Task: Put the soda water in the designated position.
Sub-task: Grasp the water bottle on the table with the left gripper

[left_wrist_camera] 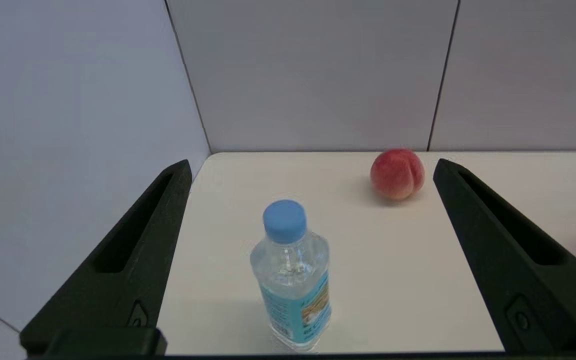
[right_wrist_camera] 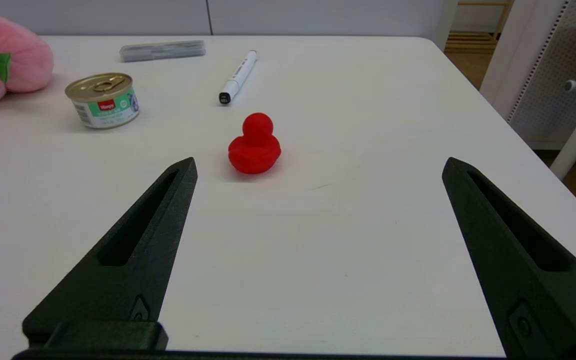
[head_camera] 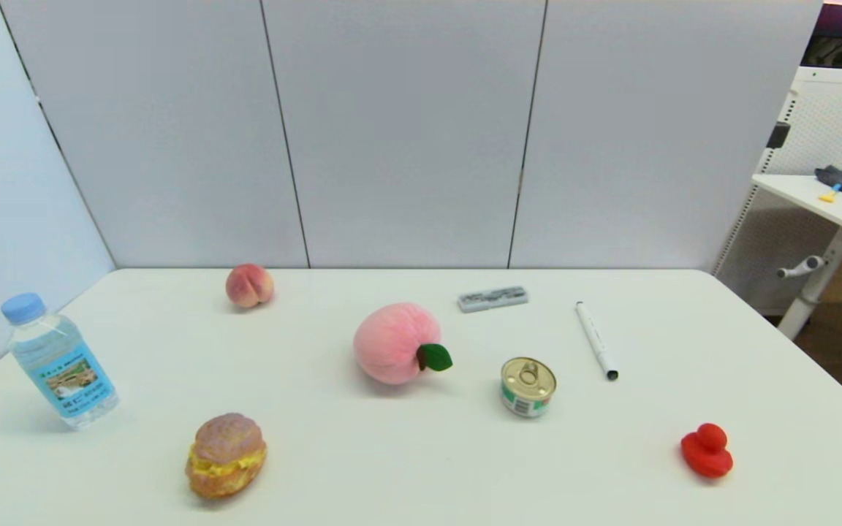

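The soda water [head_camera: 60,361] stands upright near the left edge of the white tabletop [head_camera: 421,467], blue cap on, well apart from everything else. The left gripper [left_wrist_camera: 311,172] hangs on the near side of it with its jaws spread wide and nothing between them — the bottle sits in line with the gap, not yet touched. Only a dark fingertip of that arm shows at the left edge of the head view. The right gripper [right_wrist_camera: 318,167] is also wide open and empty, low over the tabletop's near right part, facing the red duck [right_wrist_camera: 254,144].

By the look of it the task has barely begun: no grasp made, no lift, and no marked spot for the bottle can be made out on the table.

The bottle's blue label carries a landscape picture; its print is too small to read. The gold-topped tin can [head_camera: 528,386], near the middle of the tabletop, has a green and white label with a red patch — the word on it is not legible with any confidence.
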Robot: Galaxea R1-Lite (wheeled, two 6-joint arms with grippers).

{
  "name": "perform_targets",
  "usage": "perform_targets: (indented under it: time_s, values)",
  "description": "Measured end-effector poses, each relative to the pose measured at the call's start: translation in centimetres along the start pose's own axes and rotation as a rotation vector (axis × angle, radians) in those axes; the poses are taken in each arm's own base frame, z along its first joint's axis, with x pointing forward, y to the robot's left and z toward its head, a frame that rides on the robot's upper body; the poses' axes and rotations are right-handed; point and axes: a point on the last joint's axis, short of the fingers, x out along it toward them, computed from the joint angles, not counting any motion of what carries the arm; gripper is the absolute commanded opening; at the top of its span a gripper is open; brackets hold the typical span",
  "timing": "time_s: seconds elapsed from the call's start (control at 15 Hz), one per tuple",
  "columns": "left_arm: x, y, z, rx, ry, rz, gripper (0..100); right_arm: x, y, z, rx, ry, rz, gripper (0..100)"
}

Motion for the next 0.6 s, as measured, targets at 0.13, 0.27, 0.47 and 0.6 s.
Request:
perform_targets:
  time_s: [0.13,0.27,0.47,0.6]
  values:
    - [0.6,0.7,-1.0,0.031,0.027,-0.047,100,0.0,0.0,0.0,0.0,0.0,0.0,100]
    - [1.0,1.0,-1.8,0.031,0.042,-0.046,100,0.0,0.0,0.0,0.0,0.0,0.0,100]
    - [0.9,0.7,-4.4,-0.008,0.107,-0.053,100,0.0,0.0,0.0,0.0,0.0,0.0,100]
    - [0.5,0.3,-6.1,-0.023,0.13,-0.059,100,0.0,0.0,0.0,0.0,0.0,0.0,100]
